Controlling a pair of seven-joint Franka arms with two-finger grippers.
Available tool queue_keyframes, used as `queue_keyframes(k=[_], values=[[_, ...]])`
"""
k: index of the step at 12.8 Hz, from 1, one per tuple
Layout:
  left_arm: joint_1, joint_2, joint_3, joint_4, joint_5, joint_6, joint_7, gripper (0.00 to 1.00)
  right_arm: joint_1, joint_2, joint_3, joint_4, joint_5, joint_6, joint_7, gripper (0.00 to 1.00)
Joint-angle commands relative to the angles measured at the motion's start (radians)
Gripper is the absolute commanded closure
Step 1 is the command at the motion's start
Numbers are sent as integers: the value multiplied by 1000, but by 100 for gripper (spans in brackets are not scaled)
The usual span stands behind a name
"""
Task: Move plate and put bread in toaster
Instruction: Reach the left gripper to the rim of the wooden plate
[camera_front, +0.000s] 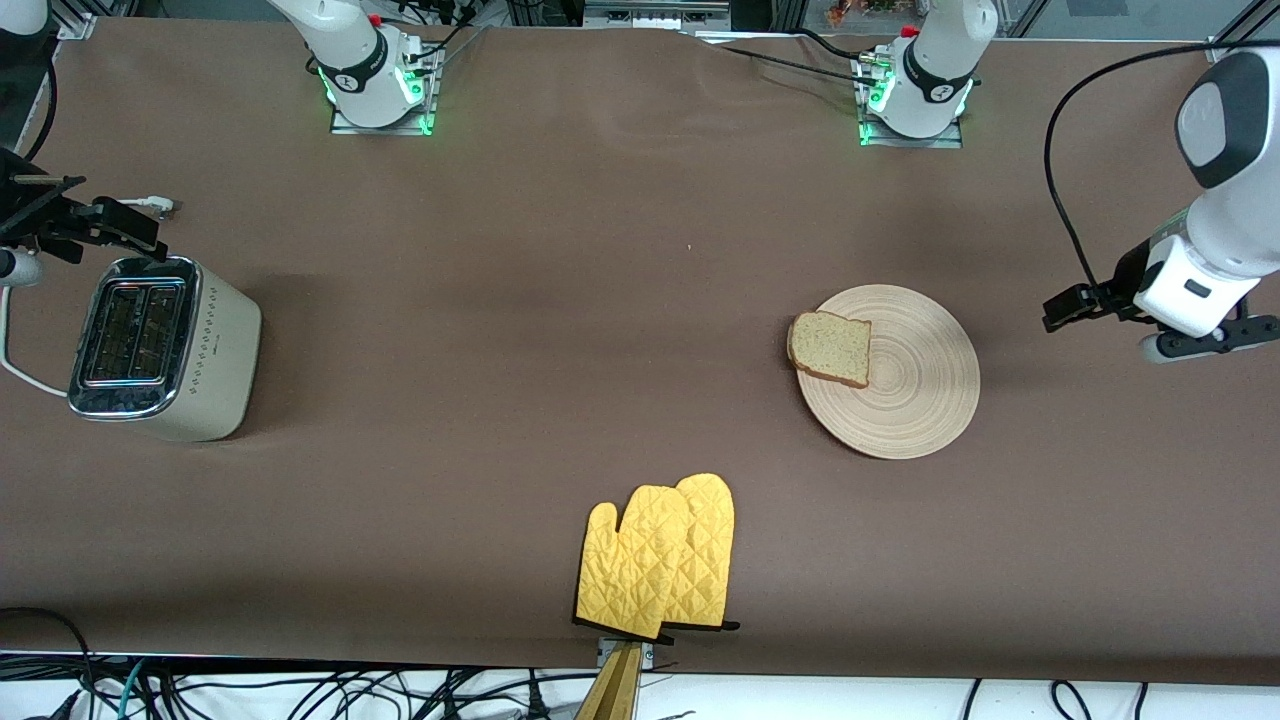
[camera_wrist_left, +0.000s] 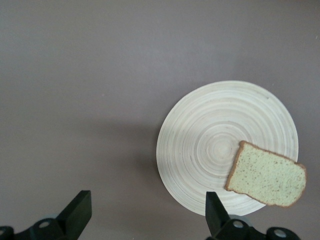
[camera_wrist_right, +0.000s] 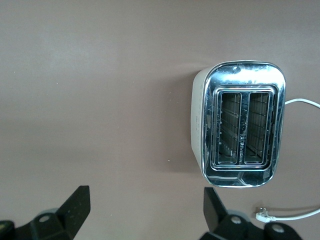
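Here's the plate (camera_front: 925, 400), flat on the brown tablecloth (camera_front: 560, 300) toward the left arm's end of the table, and everything gets placed from it. The bread (camera_front: 830, 347) lies on the plate's edge that faces the right arm's end, one crust corner poking out over the rim. The left gripper (camera_wrist_left: 145, 212) hangs in the air just off the plate, toward the left arm's end of the table, fingers spread wide with nothing between them. Well apart from the plate, at the right arm's end, the toaster (camera_front: 160, 345) stands upright with both slots bare, its white cord (camera_front: 15, 365) trailing beside it. The right gripper (camera_wrist_right: 142, 210) hovers by the toaster, fingers also spread and holding nothing. Nearer the front camera than the plate, a pair of yellow oven mitts (camera_front: 655, 560) lies at the table edge
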Motion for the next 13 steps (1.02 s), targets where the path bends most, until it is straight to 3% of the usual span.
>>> queue_keyframes(k=[1, 3, 7, 10, 13], values=[[118, 103, -4, -18, -197, 25, 293, 0, -2, 10, -3, 25, 15, -30, -17, 0], [176, 187, -1, -15, -233, 22, 553, 0, -3, 3, 0, 28, 13, -85, -14, 0], [296, 353, -1, -5, -439, -35, 905, 0, -1, 10, 0, 38, 13, -88, -11, 0], [365, 451, -2, 8, -553, -154, 944, 0, 1, 12, 0, 44, 13, -91, -13, 0], [362, 491, -8, 0, -587, -157, 995, 0, -1, 12, 0, 44, 13, -90, -14, 0]])
